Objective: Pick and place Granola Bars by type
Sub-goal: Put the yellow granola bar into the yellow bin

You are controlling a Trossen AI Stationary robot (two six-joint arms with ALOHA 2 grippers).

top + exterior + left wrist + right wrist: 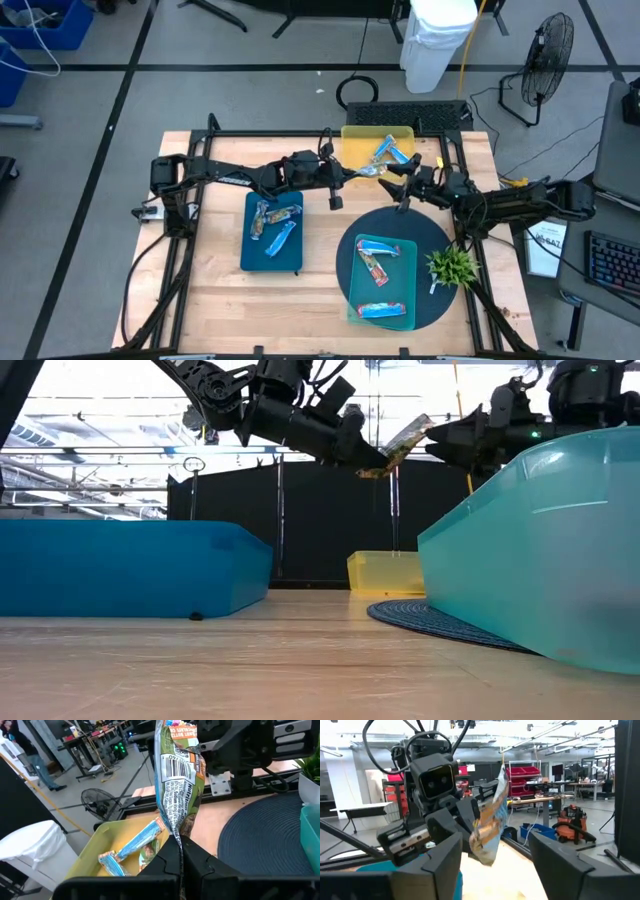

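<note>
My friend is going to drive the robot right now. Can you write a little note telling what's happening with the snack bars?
Left gripper: shut on a brown-and-green granola bar, held in the air near the yellow bin.
Right gripper: open, facing that bar, not holding it.
Yellow bin: two blue-wrapped bars remain, maybe more.
Blue tray: some bars already inside, with blue wrappers among them.
Teal tray on the round mat: one mottled bar, two blue bars.
Left to do: place the held bar, then sort what remains in the bin.
</note>
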